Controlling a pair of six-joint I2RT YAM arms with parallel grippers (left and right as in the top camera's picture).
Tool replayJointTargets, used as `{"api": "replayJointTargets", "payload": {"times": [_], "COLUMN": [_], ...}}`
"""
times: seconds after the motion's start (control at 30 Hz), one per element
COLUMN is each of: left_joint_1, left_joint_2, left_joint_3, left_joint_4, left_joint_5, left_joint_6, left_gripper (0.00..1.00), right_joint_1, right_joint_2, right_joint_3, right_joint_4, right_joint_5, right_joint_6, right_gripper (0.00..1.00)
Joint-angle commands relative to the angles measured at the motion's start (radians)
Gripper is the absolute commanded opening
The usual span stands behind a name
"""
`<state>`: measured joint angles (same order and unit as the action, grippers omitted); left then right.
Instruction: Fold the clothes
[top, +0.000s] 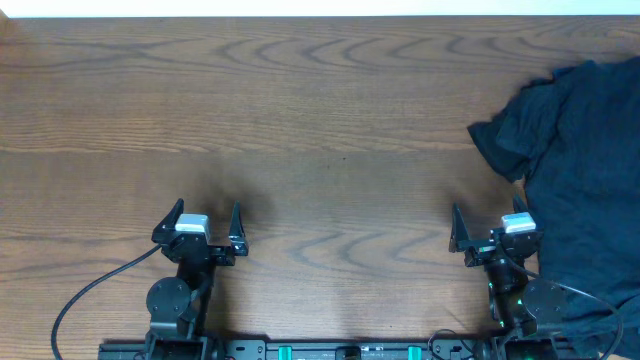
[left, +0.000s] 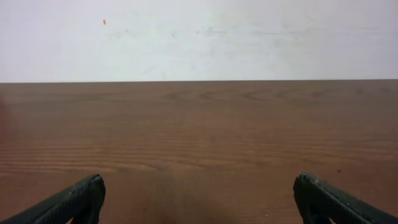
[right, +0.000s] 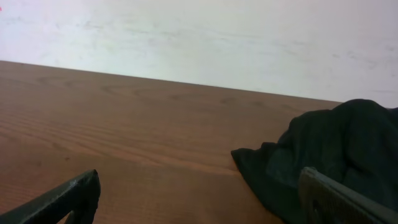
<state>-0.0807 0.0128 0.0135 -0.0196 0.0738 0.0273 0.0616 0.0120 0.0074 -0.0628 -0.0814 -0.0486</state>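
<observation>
crumpled dark clothes (top: 580, 130) — soft folds, wood-grain table (top: 300, 100)

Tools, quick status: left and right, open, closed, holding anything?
Left tool: open, holding nothing.
Right tool: open, holding nothing; the crumpled dark navy fabric garment lies beside it, ungripped.

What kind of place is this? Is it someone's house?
Probably a robot workroom, not a home: a left gripper and right gripper on robot arms, a wooden table with dark clothes, and a plain white wall.
</observation>
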Motion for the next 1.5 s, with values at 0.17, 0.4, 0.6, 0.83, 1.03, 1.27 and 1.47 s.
{"api": "replayJointTargets", "payload": {"times": [0.17, 0.4, 0.6, 0.83, 1.03, 1.27, 1.47], "left_joint_1": [-0.004, -0.004, -0.004, -0.004, -0.004, -0.004, -0.004], "left_joint_2": [-0.008, -0.008, -0.008, -0.008, -0.008, -0.008, -0.008], "left_joint_3": [-0.01, -0.01, -0.01, -0.01, -0.01, -0.01, -0.01], "left_joint_4": [-0.044, -0.044, -0.044, -0.044, -0.044, -0.044, -0.044], "left_joint_5": [0.011, 0.011, 0.011, 0.011, 0.011, 0.011, 0.011], "left_joint_6": [0.014, 0.014, 0.014, 0.014, 0.014, 0.014, 0.014], "left_gripper": [0.98, 0.98, 0.98, 0.98, 0.98, 0.98, 0.98], "right_joint_1": [0.007, 0.007, 0.007, 0.007, 0.007, 0.007, 0.007], "right_joint_2": [-0.003, -0.003, -0.003, -0.003, -0.003, -0.003, -0.003], "right_joint_3": [-0.002, -0.002, -0.002, -0.002, -0.002, -0.002, 0.008], "right_joint_4": [-0.003, -0.003, -0.003, -0.003, -0.003, 0.027, 0.077], "right_joint_5": [-0.005, -0.004, -0.004, -0.004, -0.005, 0.029, 0.079], "right_joint_6": [-0.013, -0.013, -0.013, -0.013, -0.013, -0.031, -0.031], "right_gripper": [0.99, 0.99, 0.99, 0.99, 0.99, 0.99, 0.99]}}
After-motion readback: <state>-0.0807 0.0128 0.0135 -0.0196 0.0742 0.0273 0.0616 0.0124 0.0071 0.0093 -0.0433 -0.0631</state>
